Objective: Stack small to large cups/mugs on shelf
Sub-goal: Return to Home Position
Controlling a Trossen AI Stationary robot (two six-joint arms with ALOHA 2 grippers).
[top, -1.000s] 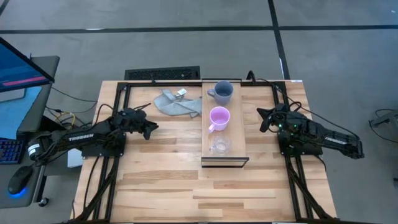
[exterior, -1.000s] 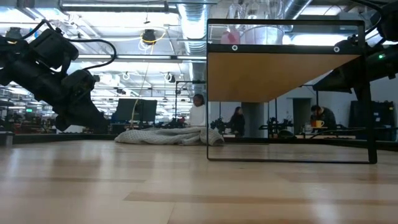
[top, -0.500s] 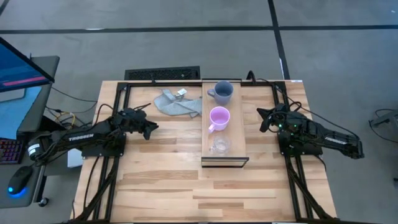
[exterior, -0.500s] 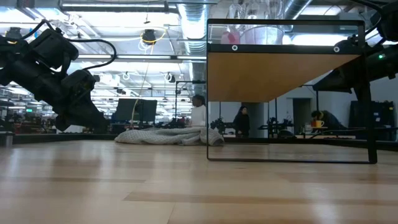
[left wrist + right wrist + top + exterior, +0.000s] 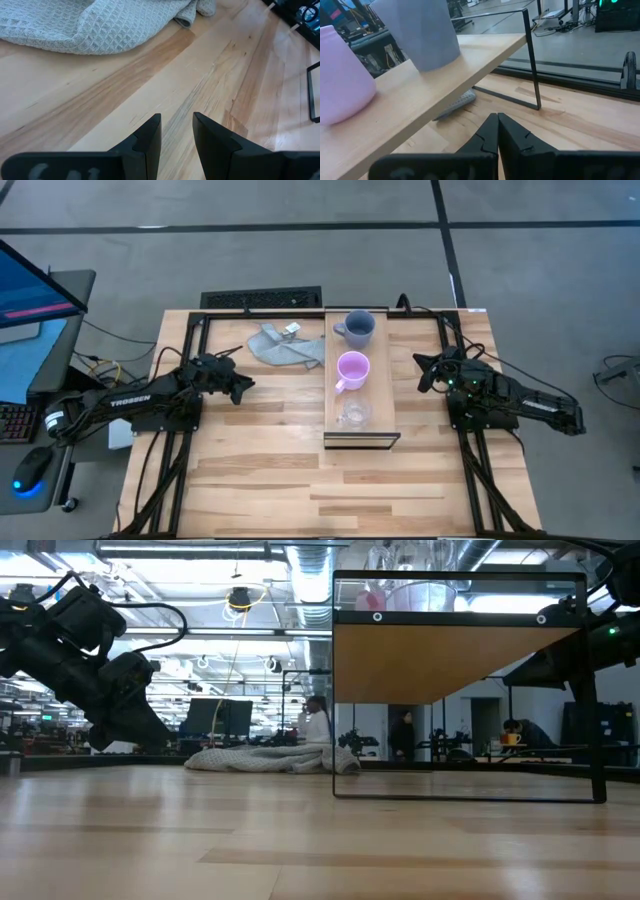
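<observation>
On the shelf (image 5: 383,385) the blue-grey mug (image 5: 358,327), pink mug (image 5: 352,369) and glass cup (image 5: 353,413) stand far to near; hold the left end effector (image 5: 243,386), fingers slightly apart at its left, and the right end effector (image 5: 424,373), fingers together at its right, still, clear of the shelf.

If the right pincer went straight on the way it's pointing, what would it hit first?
Most likely the shelf: the right pincer, shut, aims at its long side near the pink mug. Depth is unclear, so it might strike the plank's edge or slip underneath.
</observation>
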